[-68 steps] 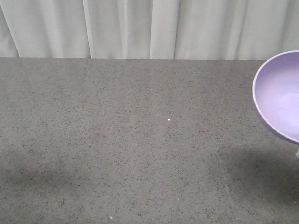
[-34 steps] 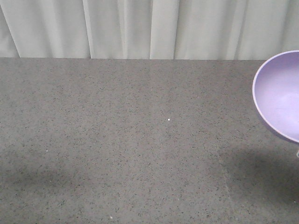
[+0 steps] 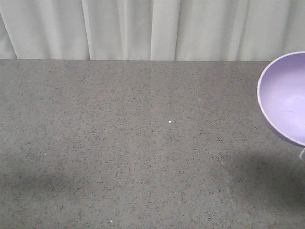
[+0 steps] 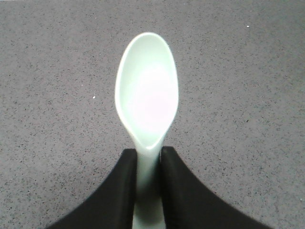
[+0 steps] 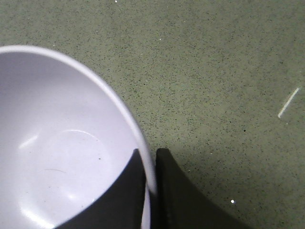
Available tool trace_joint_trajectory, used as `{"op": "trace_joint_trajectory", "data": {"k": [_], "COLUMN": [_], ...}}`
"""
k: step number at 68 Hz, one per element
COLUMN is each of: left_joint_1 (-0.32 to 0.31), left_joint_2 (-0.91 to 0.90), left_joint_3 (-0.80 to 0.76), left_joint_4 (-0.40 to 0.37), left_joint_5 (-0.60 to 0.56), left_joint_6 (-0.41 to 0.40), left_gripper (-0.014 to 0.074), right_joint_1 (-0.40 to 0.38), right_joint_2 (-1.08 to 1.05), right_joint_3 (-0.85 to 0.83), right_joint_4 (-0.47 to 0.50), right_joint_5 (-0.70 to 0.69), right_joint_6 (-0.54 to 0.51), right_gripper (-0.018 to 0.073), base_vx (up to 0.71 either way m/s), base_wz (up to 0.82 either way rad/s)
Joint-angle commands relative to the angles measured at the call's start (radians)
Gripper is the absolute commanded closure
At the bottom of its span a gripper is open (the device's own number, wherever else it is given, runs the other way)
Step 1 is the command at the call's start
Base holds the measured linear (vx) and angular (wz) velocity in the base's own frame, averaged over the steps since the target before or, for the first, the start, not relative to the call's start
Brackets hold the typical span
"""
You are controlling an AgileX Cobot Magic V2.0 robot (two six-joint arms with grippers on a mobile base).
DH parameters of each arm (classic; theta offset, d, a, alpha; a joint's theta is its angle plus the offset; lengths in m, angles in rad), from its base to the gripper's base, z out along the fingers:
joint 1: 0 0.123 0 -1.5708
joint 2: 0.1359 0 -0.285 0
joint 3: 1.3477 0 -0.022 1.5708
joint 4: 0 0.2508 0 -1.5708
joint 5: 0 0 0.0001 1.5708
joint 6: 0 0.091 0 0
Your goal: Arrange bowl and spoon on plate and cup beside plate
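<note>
Speckled tabletop [image 3: 143,143]; spoon [image 4: 147,95] only left-wrist view

Pale lilac all over the bowl [image 3: 286,98], plain, with a lighter line along the rim. Soft mint green on the spoon [image 4: 147,95], unpatterned, almost white in the hollow. Matte black on the left gripper [image 4: 148,155] and the right gripper [image 5: 150,155]. Dark grey on the table [image 3: 143,143], finely speckled black with a few white flecks. Off-white on the curtain [image 3: 143,28], shaded in vertical folds.
</note>
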Motion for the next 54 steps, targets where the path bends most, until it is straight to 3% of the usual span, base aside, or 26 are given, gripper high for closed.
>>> {"op": "trace_joint_trajectory", "data": {"k": [1, 30, 54], "left_joint_1": [-0.005, -0.005, -0.005], "left_joint_2": [-0.015, -0.015, -0.015], "left_joint_3": [-0.027, -0.027, -0.027], "left_joint_4": [-0.008, -0.008, -0.008], "left_joint_5": [-0.055, -0.055, -0.055], "left_joint_6": [0.001, 0.001, 0.001], "left_gripper": [0.0603, 0.0603, 0.0603], "right_joint_1": [-0.003, -0.003, -0.003], "right_joint_2": [-0.005, -0.005, -0.005], "right_joint_3": [-0.027, -0.027, -0.027], "right_joint_4": [-0.001, -0.001, -0.001], "right_joint_5": [-0.064, -0.064, -0.064], "right_joint_6": [-0.002, -0.002, -0.002], "right_gripper": [0.0565, 0.0565, 0.0565], "base_vx": [-0.02, -0.04, -0.04], "base_wz": [-0.06, -0.16, -0.37]}}
